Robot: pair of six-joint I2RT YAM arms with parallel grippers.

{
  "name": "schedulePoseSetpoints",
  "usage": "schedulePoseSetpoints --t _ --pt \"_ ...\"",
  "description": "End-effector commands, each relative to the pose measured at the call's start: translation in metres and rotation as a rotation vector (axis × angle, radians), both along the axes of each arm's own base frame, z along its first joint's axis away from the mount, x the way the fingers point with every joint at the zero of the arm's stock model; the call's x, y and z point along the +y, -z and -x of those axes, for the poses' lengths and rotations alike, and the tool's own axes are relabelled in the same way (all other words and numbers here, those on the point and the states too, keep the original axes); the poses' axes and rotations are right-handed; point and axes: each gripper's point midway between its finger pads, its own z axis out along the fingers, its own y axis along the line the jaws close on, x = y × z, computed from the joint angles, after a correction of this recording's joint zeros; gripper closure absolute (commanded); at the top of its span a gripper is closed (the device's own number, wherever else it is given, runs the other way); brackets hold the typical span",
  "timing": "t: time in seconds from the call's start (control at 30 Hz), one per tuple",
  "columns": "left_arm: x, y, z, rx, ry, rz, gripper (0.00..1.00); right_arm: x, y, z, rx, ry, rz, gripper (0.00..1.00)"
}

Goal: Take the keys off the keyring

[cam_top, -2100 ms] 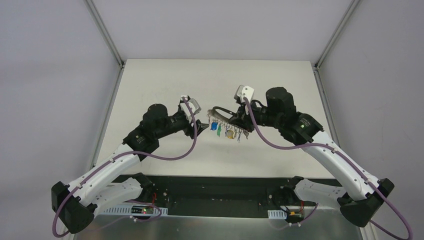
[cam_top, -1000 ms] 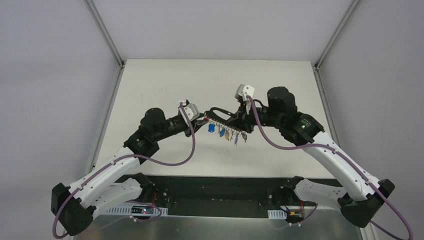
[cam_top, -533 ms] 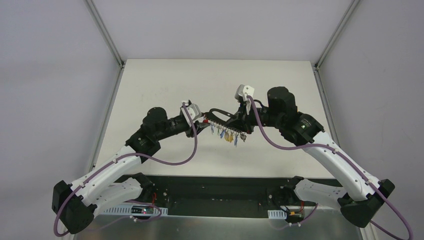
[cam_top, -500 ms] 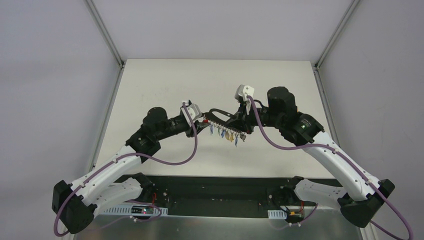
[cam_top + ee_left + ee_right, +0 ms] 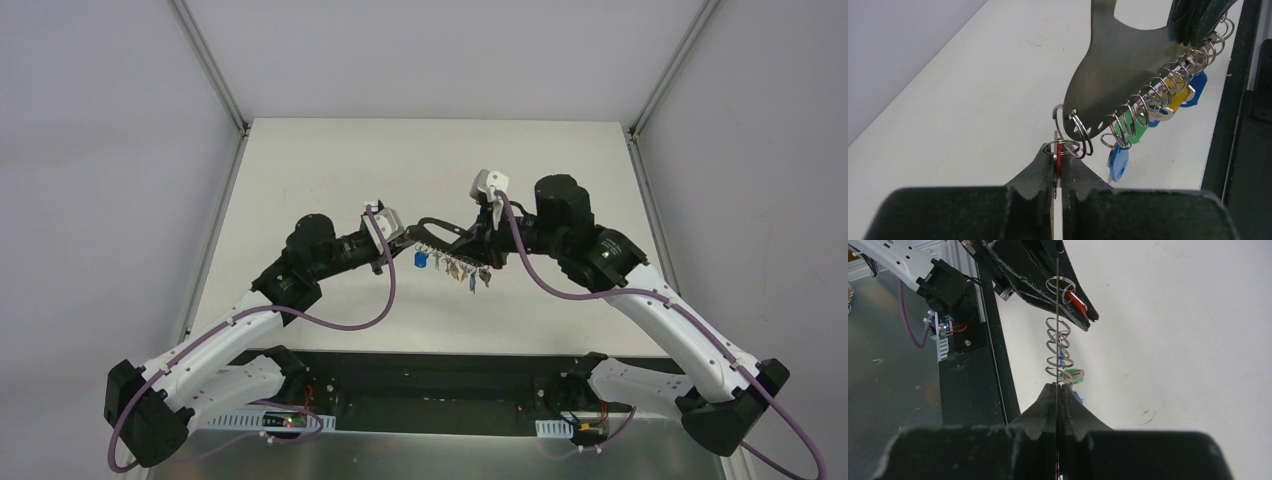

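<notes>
Both arms meet above the middle of the table. The keyring [image 5: 1120, 65] is a flat grey metal loop with small split rings threaded through holes along its lower edge. My right gripper [image 5: 1057, 386] is shut on the keyring [image 5: 1056, 300], which shows there edge-on as a thin line. The keys [image 5: 455, 268] hang from it in a row: blue [image 5: 1118, 162], green [image 5: 1134, 131], yellow [image 5: 1175, 97]. At the ring's left end my left gripper [image 5: 1058, 152] is shut on the red key [image 5: 1059, 160], still linked by its split ring.
The white table [image 5: 430, 160] lies below the raised keyring. A black rail [image 5: 430, 365] with the arm bases runs along its near edge. Metal frame posts [image 5: 210, 70] stand at the back corners, grey walls on both sides.
My left gripper has closed on the red key at the keyring's left end. The hanging keys have swung a little. The right arm has moved a little.
</notes>
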Motion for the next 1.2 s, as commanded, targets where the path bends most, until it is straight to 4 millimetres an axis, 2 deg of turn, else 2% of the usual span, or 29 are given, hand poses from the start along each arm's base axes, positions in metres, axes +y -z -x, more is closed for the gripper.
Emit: schedulePoseSetpoints --t 0.0,0.13,0.4,0.43,0.47,0.57,0.67,0.77,0.93,1.03,1.17 --pt "-0.001 -0.023 -0.001 -0.052 -0.001 0.039 1.0 0.0 -0.028 -0.001 -0.069 0.019 -0.097 1.0" --pt "0.004 -0.02 -0.008 -0.048 -0.048 0.021 1.0 -0.008 -0.018 -0.012 -0.072 0.117 -0.086 1.0" --pt "0.009 -0.014 -0.011 -0.034 -0.076 -0.014 1.0 -0.021 0.021 -0.027 -0.027 0.274 -0.082 1.0" --pt "0.009 -0.012 -0.011 -0.03 -0.074 -0.022 1.0 -0.024 0.028 -0.03 -0.02 0.305 -0.08 0.98" --pt "0.008 -0.01 -0.011 -0.025 -0.071 -0.029 1.0 -0.025 0.033 -0.033 -0.015 0.33 -0.081 0.91" --pt "0.005 -0.005 -0.008 -0.007 -0.039 -0.049 1.0 -0.026 0.047 -0.036 0.009 0.358 -0.075 0.66" --pt "-0.001 0.002 -0.001 0.02 0.016 -0.081 1.0 -0.029 0.064 -0.036 0.032 0.376 -0.057 0.58" --pt "-0.005 0.004 0.003 0.038 0.056 -0.098 1.0 -0.033 0.071 -0.035 0.015 0.374 -0.042 0.57" --pt "-0.011 0.008 0.01 0.072 0.11 -0.104 1.0 -0.026 0.065 -0.017 -0.037 0.245 -0.07 0.59" --pt "-0.013 0.009 0.011 0.088 0.118 -0.103 1.0 -0.015 0.057 -0.003 -0.04 0.133 -0.107 0.63" --pt "-0.014 0.011 0.011 0.137 0.112 -0.105 1.0 0.004 0.041 0.004 -0.066 0.016 -0.194 0.69"
